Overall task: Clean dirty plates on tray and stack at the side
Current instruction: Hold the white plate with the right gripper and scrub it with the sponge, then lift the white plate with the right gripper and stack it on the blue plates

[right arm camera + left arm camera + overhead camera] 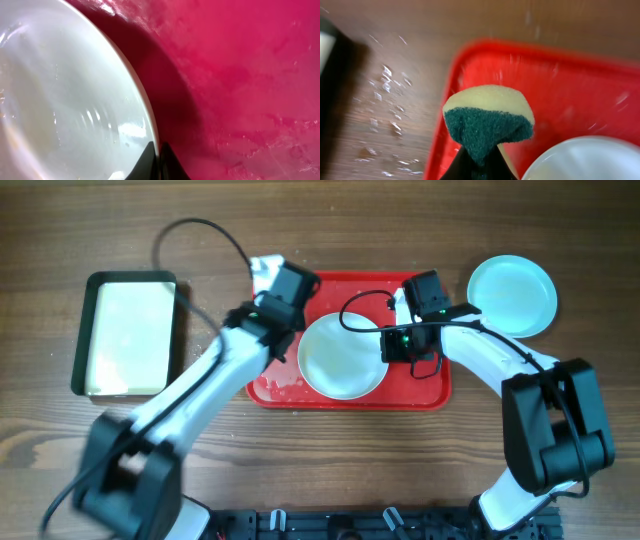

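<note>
While the round white plastic plate (340, 358) lay mid-way on the large red rectangular plastic tray (425, 388), its right rim appeared to be pinched by the right gripper (157, 156). A yellow-and-green sponge (487, 120) was clamped in the left gripper (479, 164), just off the plate's upper-left edge. A pale blue round plastic plate (512, 295) was set right of the tray, with bare wooden table (590, 240) beyond it.

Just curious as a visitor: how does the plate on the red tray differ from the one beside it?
The white plate lies on the red tray; the pale blue plate lies on the wooden table. The right gripper has its jaws at the white plate's rim; nothing touches the pale blue plate. Both are round, shallow, similar in size.
</note>
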Controlling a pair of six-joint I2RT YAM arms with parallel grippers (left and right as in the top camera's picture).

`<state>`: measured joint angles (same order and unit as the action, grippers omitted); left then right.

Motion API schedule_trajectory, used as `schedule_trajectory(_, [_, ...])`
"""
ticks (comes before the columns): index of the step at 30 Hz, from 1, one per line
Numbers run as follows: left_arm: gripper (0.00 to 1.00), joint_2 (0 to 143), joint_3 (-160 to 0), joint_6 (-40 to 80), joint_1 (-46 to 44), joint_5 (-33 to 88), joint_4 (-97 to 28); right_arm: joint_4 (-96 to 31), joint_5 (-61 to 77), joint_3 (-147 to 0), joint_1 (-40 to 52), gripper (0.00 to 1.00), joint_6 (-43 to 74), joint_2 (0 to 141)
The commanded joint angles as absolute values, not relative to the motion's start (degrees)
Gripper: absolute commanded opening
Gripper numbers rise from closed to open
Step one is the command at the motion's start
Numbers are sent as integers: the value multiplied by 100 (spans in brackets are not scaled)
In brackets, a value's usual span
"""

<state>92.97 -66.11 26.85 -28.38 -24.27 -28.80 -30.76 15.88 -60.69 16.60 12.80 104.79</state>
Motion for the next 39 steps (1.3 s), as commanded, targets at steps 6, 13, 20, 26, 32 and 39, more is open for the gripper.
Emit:
schedule_trajectory(6, [4,7913,-6523,2764,-276,-764,-3374,-4213,-395,-7778,2130,4,231,9767])
schedule_trajectory(13, [4,8530,-6396,2764,1280,-193,-3374,-4274,-3393,-8359,3454,4,-401,9341])
schedule_trajectory(20, [4,9664,-6396,2768,1977,-283,-3030,-4108,-4665,-8453,4436,4,-799,9310])
schedule_trajectory(26, [31,9751,-6396,3033,2432,-193,-2716,-4101,-5365,-8453,4593,4,-1103,9310])
schedule_trajectory(32, [71,9754,-6396,3048,2451,563,-2641,-3828,-5450,-8453,4639,4,-1885,9310])
schedule_trajectory(39, [100,9749,-6396,3050,2451,1090,-2418,-2539,-6355,-8453,5083,4,-3940,9310])
